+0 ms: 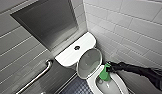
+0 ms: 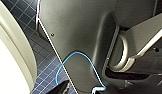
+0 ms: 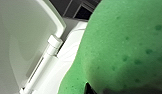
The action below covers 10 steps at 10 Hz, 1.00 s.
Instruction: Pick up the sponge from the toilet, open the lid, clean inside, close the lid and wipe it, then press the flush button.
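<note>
The white toilet (image 1: 72, 53) stands in the corner with its lid (image 1: 89, 62) raised, leaning back toward the tank. The dark flush button (image 1: 77, 47) sits in the middle of the tank top. My right gripper (image 1: 108, 68) comes in from the right and is shut on the bright green sponge (image 1: 104, 74), which hangs over the back of the open bowl (image 1: 95, 85). In the right wrist view the sponge (image 3: 127, 47) looms large beside the lid's hinge (image 3: 50, 46) and the raised lid (image 3: 19, 32).
A chrome grab bar (image 1: 38, 76) runs along the grey tiled wall on the left. White tiles close off the right side. The floor (image 1: 78, 87) is dark blue with small square tiles. The left wrist view has a pale curved edge (image 2: 12, 50) over that floor.
</note>
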Available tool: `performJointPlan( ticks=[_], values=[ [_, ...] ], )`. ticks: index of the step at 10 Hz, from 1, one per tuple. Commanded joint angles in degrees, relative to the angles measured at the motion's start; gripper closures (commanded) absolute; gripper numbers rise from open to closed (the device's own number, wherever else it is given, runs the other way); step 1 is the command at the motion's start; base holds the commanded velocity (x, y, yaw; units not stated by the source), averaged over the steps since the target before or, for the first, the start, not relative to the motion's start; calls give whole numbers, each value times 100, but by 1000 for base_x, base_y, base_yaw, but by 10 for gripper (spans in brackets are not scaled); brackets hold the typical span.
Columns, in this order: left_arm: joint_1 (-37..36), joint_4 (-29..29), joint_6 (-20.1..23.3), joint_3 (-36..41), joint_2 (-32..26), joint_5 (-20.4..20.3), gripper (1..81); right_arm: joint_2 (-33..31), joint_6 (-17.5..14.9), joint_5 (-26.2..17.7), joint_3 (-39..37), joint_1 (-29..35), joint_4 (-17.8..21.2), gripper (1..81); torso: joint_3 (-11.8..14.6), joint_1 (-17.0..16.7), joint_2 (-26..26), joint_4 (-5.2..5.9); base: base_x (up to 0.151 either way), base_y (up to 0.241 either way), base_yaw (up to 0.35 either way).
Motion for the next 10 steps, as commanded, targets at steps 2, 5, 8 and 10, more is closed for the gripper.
performJointPlan(
  ticks=[2,5,8,10],
  values=[
    [124,38,-5,-45,-75,478,10,199,52,104,128,997,-69,811,0,-2,0,0,0,0,0],
    [124,38,4,-45,-67,478,10,190,52,112,207,910,-69,811,0,0,2,0,0,0,0],
    [124,38,3,-45,-101,478,10,138,78,130,85,576,-77,811,0,0,5,0,0,0,0],
    [124,30,-5,-45,-110,478,10,-108,79,69,-22,391,-77,811,0,0,2,0,0,0,0]
  ],
)
